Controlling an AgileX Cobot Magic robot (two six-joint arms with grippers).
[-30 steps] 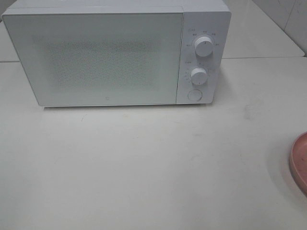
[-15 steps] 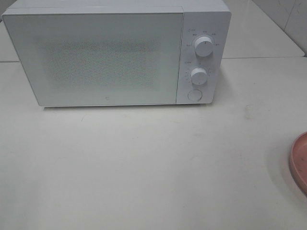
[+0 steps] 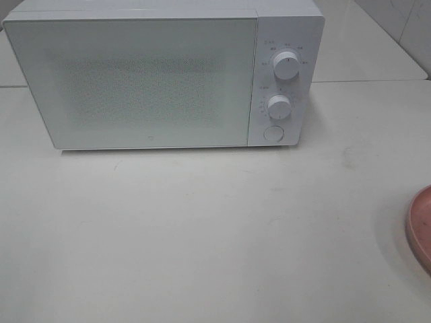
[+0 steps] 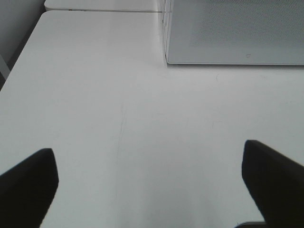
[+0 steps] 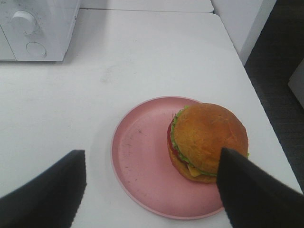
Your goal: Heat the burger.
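1. Only one container holds anything in view: the plate (image 5: 142, 166), pink and round, low in the right wrist view, carries the burger (image 5: 208, 141) on its right half, off the plate's centre and close to its rim.
2. The burger sits upright, bun top glossy brown, with green lettuce, a red slice and a corner of yellow cheese showing along its side.
3. The microwave (image 3: 155, 81) fills the upper left and centre of the high view; its door is closed and the frosted front hides whatever is inside.
4. Two knobs (image 3: 286, 66) and a round button (image 3: 273, 133) stand in a column on the microwave's right panel.
5. The table (image 3: 202, 235) is white and takes up the lower half of the high view.
6. The high view shows just a sliver of the plate at its right edge and no burger; the right wrist view alone shows the burger.
7. Neither gripper appears in the high view.
8. The right gripper (image 5: 149, 190) hangs over the plate with its jaws spread wide and nothing between them; one finger overlaps the burger's edge in the picture, contact unclear.
9. The left gripper (image 4: 149, 180) is likewise released, jaws far apart over bare table, with the microwave's lower corner at the upper right of its view.
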